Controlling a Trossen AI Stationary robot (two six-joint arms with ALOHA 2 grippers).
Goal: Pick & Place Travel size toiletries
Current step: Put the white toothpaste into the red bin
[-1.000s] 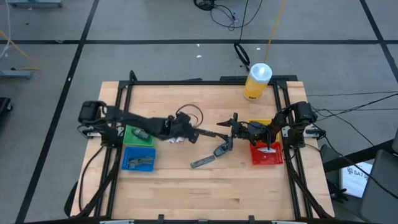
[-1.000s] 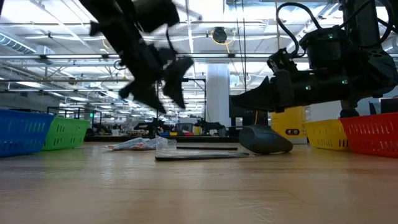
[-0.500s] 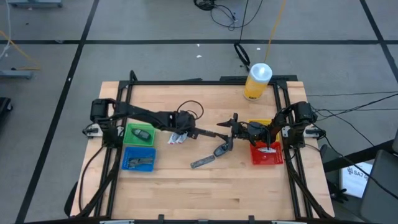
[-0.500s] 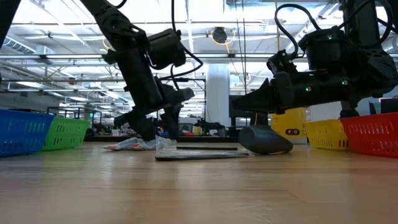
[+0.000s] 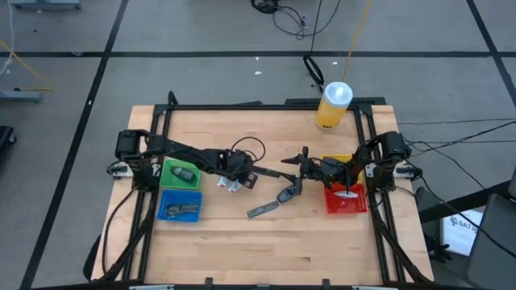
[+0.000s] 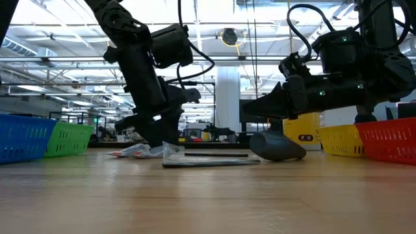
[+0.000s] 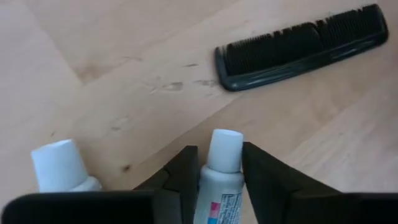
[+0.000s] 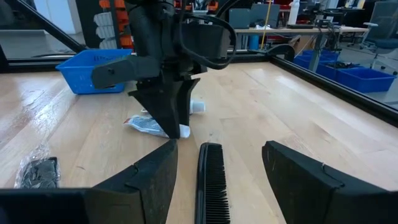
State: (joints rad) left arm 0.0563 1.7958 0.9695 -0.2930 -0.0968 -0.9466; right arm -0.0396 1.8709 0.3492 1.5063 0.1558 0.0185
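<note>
Two small white tubes with white caps lie on the wood near the table's middle [image 5: 230,182]. My left gripper [image 7: 219,152] is down at them [image 5: 240,179], shut on one tube [image 7: 221,180]. The second tube [image 7: 62,168] lies beside it, untouched. A black comb [image 7: 298,43] lies flat just beyond. My right gripper [image 8: 217,149] hovers open above the table [image 5: 293,161], its fingers wide on either side of the comb [image 8: 211,177] without touching it. A dark packet in clear wrap [image 8: 37,171] lies on the table. My left gripper pinches one white tube between its two fingers, at the shoulder just below the cap [image 7: 217,186]. The fingers [image 7: 183,177] slant down from above and the table's left, one on each side of the tube. The crumpled tube bodies rest on the table [image 6: 140,151].
A green bin [image 5: 180,173] and a blue bin [image 5: 179,205] stand at the table's left, both with items inside. A red bin [image 5: 345,200] and a yellow bin [image 5: 337,159] stand at the right under my right arm. A big yellow bottle [image 5: 334,105] stands at the far edge.
My left gripper has come down from just above the two white tubes onto them, shifting slightly sideways. The tubes, comb and packet lie where they were.
</note>
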